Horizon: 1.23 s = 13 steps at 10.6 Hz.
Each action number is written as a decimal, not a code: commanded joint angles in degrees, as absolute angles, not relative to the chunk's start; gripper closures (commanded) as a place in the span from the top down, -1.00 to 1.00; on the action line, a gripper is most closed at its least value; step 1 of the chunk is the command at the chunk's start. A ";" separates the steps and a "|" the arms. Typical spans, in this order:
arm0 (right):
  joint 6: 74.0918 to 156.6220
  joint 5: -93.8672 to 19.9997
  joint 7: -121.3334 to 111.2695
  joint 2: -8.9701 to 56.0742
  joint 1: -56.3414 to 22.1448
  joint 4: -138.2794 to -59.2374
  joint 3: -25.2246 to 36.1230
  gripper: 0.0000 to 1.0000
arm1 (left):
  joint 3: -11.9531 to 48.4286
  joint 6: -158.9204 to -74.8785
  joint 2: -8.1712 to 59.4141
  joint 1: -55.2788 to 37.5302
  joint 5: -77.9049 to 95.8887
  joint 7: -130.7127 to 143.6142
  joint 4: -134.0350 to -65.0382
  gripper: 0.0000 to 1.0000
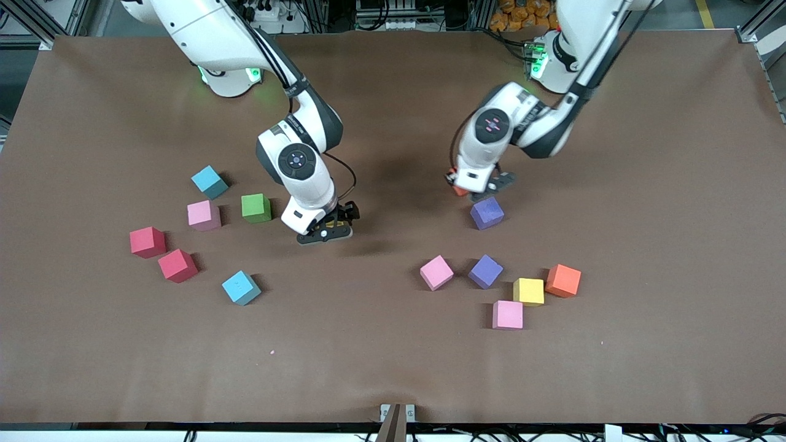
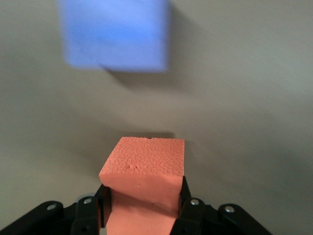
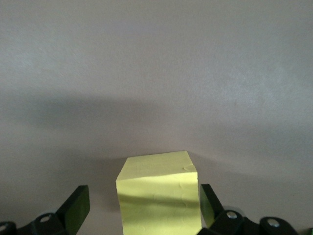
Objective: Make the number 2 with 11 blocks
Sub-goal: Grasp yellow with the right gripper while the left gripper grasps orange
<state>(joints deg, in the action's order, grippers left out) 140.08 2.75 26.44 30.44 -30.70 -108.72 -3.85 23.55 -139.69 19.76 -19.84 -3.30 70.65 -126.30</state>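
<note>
My left gripper (image 1: 474, 189) is shut on an orange block (image 2: 144, 166), low over the table's middle. The block's corner (image 1: 459, 189) peeks out beside the fingers. A purple block (image 1: 487, 212) lies just nearer the front camera and shows blurred (image 2: 115, 34) in the left wrist view. My right gripper (image 1: 325, 231) is above the table and open over a yellow block (image 3: 159, 196), which shows between the fingers (image 3: 76, 205) with a gap on one side. The block's edge (image 1: 335, 223) shows between them. No number 2 is in view; the blocks lie scattered.
Toward the right arm's end lie light blue (image 1: 209, 182), pink (image 1: 203, 215), green (image 1: 256, 207), two red (image 1: 147, 241) (image 1: 177, 265) and light blue (image 1: 241, 287) blocks. Nearer the front camera, by the left arm, lie pink (image 1: 436, 272), purple (image 1: 486, 271), yellow (image 1: 529, 291), orange (image 1: 563, 280) and pink (image 1: 508, 314) ones.
</note>
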 commanded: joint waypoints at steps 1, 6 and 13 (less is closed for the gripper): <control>140.54 4.22 28.12 31.28 -31.38 -109.16 -2.99 1.00 | 23.38 -138.87 20.39 -25.81 -4.92 74.87 -121.39 0.05; 139.84 4.83 28.04 31.29 -30.24 -109.16 -2.20 -0.68 | 23.12 -138.78 26.87 -35.67 -5.62 74.44 -113.48 0.11; 121.04 4.75 15.13 17.24 -18.90 -109.25 -2.29 -0.67 | 22.85 -132.57 32.61 -39.89 -11.86 74.45 -108.47 0.12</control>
<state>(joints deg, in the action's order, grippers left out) 122.30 4.08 16.10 19.89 -19.96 -107.44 -1.53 23.31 -136.66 32.50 -38.17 -9.81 73.24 -110.43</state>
